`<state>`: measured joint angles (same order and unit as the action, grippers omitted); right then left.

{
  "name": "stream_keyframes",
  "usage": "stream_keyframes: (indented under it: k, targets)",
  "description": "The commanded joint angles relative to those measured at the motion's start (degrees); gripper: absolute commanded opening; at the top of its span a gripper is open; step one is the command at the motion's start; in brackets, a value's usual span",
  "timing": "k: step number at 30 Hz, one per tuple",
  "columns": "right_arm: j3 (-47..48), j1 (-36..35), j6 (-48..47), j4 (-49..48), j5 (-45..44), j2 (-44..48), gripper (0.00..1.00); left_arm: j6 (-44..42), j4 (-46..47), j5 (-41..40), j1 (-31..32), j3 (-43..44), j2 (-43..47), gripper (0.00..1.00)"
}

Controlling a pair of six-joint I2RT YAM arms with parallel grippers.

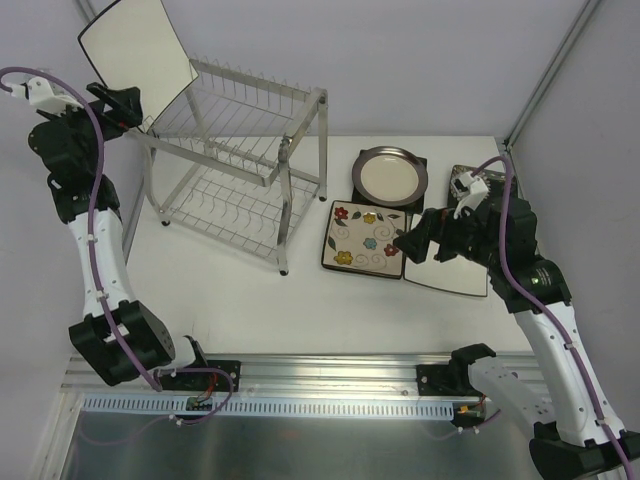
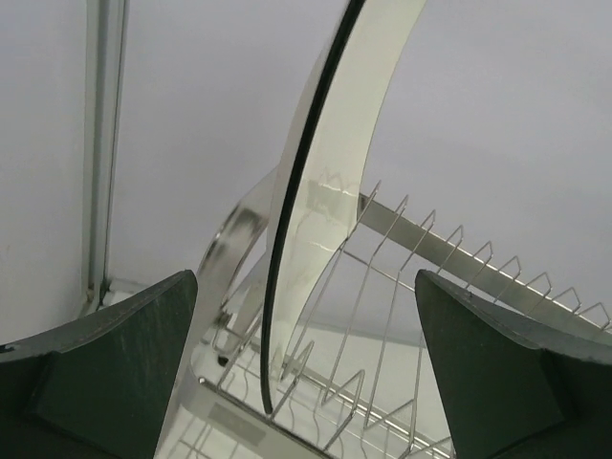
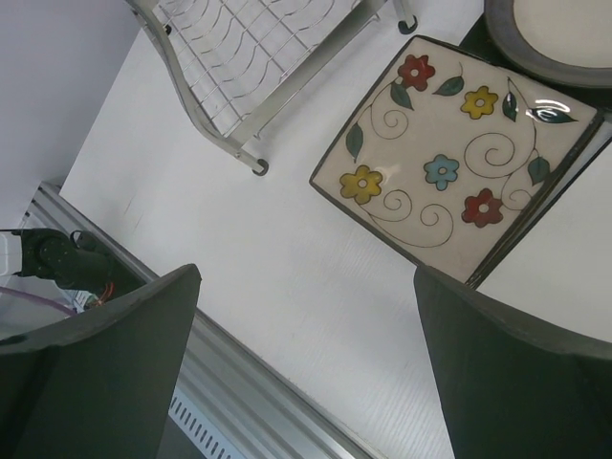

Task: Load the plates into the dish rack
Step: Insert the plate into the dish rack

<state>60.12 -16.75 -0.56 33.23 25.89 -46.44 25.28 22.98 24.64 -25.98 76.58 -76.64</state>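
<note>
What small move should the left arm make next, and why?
Probably draw the left pincer straight back. Its jaws stand open, clear on both sides of the white plate, which stands on edge in the upper slots of the dish rack. A sideways move might knock the plate.

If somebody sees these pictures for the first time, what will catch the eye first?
First, the white square black-rimmed plate standing on edge at the left end of the dish rack's upper tier, with the left claw open beside it. Next, the cream flowered plate lying flat on the table right of the rack, the round grey-rimmed plate behind it, and the right claw open at its right edge.
</note>
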Motion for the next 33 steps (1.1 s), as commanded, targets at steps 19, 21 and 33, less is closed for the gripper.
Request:
stream_keyframes:
  k: [19,21,33]
  targets:
    - [3.86,-0.30,0.38,8.15,-14.71,11.45,0.99,11.21,-36.41,-6.01,0.84,-5.55,28.38,0.99]
    - [4.83,-0.38,2.40,10.44,-16.48,12.59,1.00,11.11,-40.53,-5.31,0.84,-8.26,32.84,0.99]
    - [-1.57,-0.38,11.89,21.87,-23.50,18.74,1.00,6.01,-54.70,-7.77,13.23,-23.56,53.78,0.99]
